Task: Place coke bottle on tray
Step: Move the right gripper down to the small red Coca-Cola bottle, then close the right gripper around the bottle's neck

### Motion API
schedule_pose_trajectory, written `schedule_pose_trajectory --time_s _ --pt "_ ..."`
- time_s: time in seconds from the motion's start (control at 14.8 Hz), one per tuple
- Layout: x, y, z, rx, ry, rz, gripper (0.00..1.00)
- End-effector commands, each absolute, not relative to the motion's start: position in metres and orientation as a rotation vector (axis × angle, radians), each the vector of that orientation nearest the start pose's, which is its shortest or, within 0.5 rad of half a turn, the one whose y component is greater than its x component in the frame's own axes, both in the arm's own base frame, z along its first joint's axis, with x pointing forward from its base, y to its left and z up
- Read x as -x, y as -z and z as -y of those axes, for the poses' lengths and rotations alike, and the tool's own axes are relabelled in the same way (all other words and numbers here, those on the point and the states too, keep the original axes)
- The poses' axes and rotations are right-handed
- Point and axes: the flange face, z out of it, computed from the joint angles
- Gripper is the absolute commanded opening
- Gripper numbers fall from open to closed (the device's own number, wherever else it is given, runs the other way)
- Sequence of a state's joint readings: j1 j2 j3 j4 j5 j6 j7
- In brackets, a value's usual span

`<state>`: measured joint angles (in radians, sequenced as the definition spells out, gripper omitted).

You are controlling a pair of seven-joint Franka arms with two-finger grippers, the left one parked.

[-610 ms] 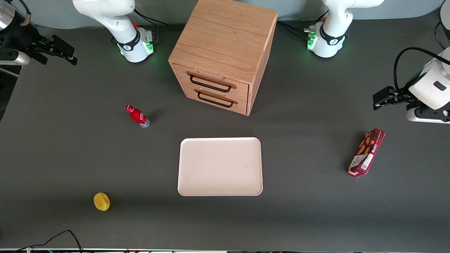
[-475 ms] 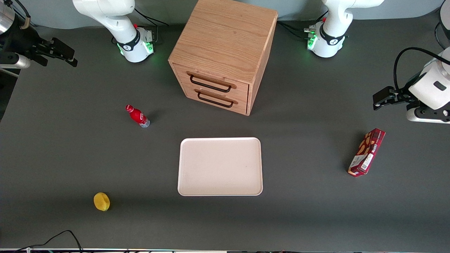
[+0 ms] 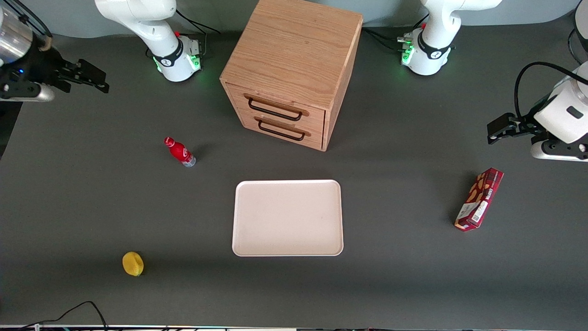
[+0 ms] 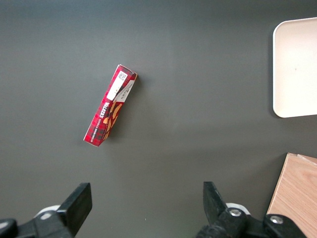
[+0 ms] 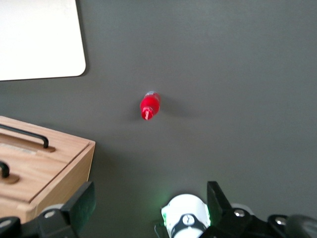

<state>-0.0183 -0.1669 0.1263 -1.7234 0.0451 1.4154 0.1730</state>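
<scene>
Hovering open, the end effector [image 3: 94, 78] is well apart from the coke bottle [image 3: 180, 152].

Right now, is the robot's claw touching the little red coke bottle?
Apart. In the front view the gripper, fingers open, hangs near the table's edge at the working arm's end, with bare table between it and the coke bottle.

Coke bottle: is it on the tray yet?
No, the coke bottle stands on the bare table, apart from the tray; the open gripper hangs off toward the table's edge.
</scene>
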Motion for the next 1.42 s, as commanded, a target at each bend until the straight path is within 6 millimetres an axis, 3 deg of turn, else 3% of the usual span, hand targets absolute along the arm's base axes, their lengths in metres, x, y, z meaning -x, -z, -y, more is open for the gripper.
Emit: schedule_pose_trajectory --time_s 0.0,0.34,0.54,0.68,0.81,1.02,1.08,1.15,1.36 --pt "-0.475 -0.538 -0.094 3.134 -0.230 -0.054 1.00" --pt "-0.466 -0.394 -0.092 3.137 -0.053 -0.089 1.00" --pt "-0.453 -0.340 -0.087 3.127 0.012 -0.098 1.00" --pt "-0.448 -0.327 -0.085 3.127 0.007 -0.100 0.98" --pt "-0.444 -0.325 -0.086 3.130 -0.002 -0.098 0.72" --pt "-0.434 -0.320 -0.091 3.139 -0.020 -0.085 0.47" --pt "-0.432 -0.320 -0.092 3.141 -0.022 -0.078 0.29" --pt "-0.432 -0.320 -0.093 3.142 -0.022 -0.076 0.05" --pt "-0.432 -0.324 -0.100 3.145 -0.022 -0.049 0.00"
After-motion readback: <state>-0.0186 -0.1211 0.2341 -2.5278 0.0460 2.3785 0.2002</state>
